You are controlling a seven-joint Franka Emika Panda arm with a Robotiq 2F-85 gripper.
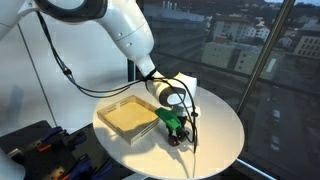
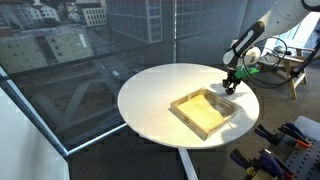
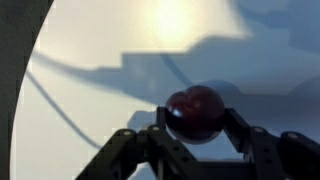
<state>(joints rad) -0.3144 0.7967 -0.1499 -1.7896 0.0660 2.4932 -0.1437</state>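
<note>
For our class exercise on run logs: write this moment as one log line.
tool: shut on ball | ball: dark red, over table, beside tray | lifted: cannot tell

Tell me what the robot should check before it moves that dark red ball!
1. Gripper shut on the dark red shiny ball: ok.
2. Ball sits in the middle between the black fingers: ok.
3. Ball lifted off the round white table: cannot tell.
4. Shallow wooden square tray lies flat on the table, beside the gripper: ok.
5. Grip tight enough that the ball won't slip: cannot tell.
</note>
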